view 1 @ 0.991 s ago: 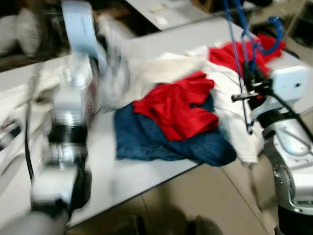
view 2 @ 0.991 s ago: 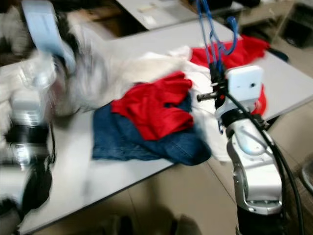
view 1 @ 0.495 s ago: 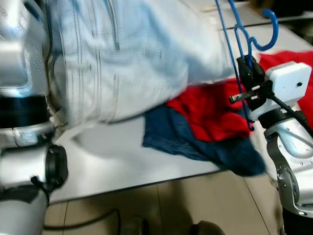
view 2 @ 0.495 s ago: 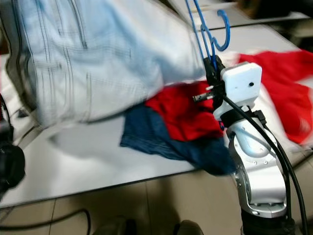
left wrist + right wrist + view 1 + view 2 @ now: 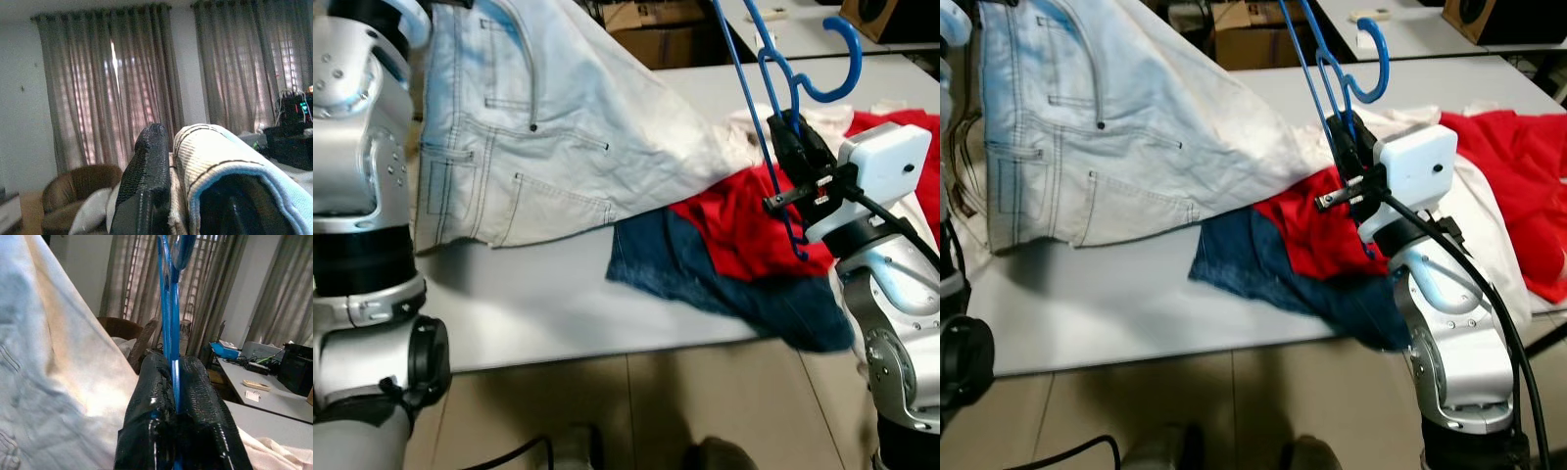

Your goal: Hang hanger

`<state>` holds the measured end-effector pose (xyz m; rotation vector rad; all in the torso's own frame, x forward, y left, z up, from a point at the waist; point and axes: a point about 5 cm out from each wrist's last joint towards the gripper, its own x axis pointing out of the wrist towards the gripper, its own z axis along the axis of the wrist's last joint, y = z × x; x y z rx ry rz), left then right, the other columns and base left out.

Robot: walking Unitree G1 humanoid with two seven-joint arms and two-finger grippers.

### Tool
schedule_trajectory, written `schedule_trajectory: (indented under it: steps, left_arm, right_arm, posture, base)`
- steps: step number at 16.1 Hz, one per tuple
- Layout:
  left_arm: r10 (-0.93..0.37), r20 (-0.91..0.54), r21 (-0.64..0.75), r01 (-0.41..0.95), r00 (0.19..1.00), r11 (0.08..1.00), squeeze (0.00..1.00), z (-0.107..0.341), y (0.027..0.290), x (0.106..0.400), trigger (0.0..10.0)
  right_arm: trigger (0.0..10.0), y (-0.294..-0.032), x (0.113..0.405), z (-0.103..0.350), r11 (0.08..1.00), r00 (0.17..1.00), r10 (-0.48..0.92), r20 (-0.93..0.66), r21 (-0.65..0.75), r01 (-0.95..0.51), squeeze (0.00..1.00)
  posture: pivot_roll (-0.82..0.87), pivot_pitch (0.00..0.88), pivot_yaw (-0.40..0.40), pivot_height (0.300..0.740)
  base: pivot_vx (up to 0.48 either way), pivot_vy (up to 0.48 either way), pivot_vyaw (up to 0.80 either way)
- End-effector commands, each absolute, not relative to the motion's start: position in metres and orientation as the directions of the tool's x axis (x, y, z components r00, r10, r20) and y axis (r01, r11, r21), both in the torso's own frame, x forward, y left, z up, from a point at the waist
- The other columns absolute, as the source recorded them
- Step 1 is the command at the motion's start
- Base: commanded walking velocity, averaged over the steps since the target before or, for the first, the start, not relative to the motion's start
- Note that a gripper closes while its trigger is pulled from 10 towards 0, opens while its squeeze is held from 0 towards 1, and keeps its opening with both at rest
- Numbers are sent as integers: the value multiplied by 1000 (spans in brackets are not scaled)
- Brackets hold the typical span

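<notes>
Two grippers were raised over the table (image 5: 538, 313): the right gripper (image 5: 177, 396) pinched a blue hanger (image 5: 773, 88), the left gripper (image 5: 166, 196) clamped pale jeans (image 5: 548, 147).

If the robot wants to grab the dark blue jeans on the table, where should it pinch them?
Probably the bare corner of the dark blue jeans nearest the table's front edge, coming from above. There it lies flat and uncovered; farther back the red shirt lies over it.
</notes>
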<state>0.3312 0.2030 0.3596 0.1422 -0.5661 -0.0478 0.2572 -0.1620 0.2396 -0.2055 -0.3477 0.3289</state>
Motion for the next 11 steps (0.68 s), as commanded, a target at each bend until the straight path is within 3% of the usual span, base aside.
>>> schedule_trajectory:
  steps: [1,4,6,7,11]
  left_arm:
    - [-96,554,144,19,827,989,0,365,196,327,10000]
    - [-106,604,152,17,790,988,0,381,194,324,10000]
    - [-149,718,156,51,680,986,0,424,188,306,10000]
    - [-152,720,154,57,677,986,0,425,187,306,10000]
    - [-260,539,207,174,801,963,0,354,168,322,10000]
  right_arm:
    - [10000,-161,256,246,923,873,362,327,-256,-287,0]
    - [10000,-163,255,247,926,874,353,334,-256,-277,0]
    - [10000,-164,253,251,928,870,349,348,-259,-269,0]
    - [10000,-164,253,251,928,870,350,348,-259,-269,0]
    - [10000,-161,246,241,912,870,391,301,-250,-324,0]
  posture:
    - [-143,0,37,740]
    - [-147,0,44,740]
    - [-153,0,52,740]
    - [-153,0,52,740]
    - [-146,0,43,740]
  base:
    - [-281,0,0]
    - [-284,0,0]
    - [-244,0,0]
    - [-240,0,0]
    - [-240,0,0]
